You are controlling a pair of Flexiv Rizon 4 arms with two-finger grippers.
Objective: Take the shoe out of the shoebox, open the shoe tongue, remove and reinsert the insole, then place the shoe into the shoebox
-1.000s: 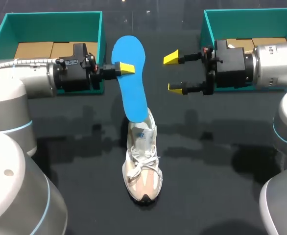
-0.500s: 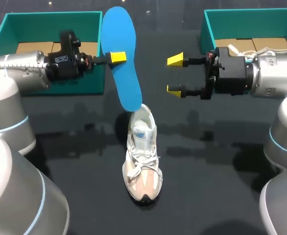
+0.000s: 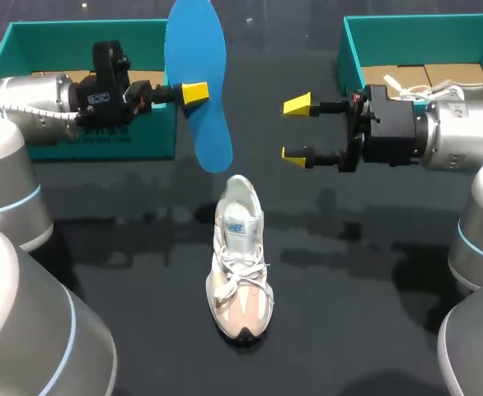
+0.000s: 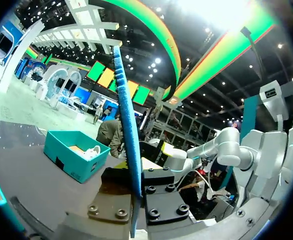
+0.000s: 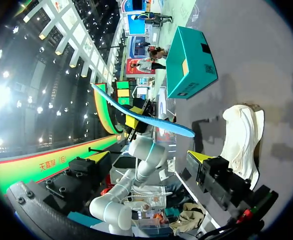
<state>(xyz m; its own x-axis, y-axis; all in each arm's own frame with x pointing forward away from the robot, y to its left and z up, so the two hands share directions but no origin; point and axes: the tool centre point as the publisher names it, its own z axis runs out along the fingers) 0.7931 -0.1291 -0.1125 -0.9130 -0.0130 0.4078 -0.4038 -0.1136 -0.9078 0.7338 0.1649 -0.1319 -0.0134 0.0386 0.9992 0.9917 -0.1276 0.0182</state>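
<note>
Two end effectors above tabletop (image 3: 365,289). Left end effector (image 3: 192,92) clamped on blue insole (image 3: 194,41), lifted on edge, clear of shoe (image 3: 240,260). Right end effector (image 3: 296,129) open, empty, beside insole. Shoe upright on tabletop, below and between both.

The blue insole (image 3: 194,41) looks like matt foam, the shoe (image 3: 240,272) cloth with laces, the black table (image 3: 365,272) glossy.

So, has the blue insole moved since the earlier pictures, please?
Yes. The insole has lifted up and away from the shoe: its lower tip, earlier at the shoe's heel opening, now hangs clear.
</note>
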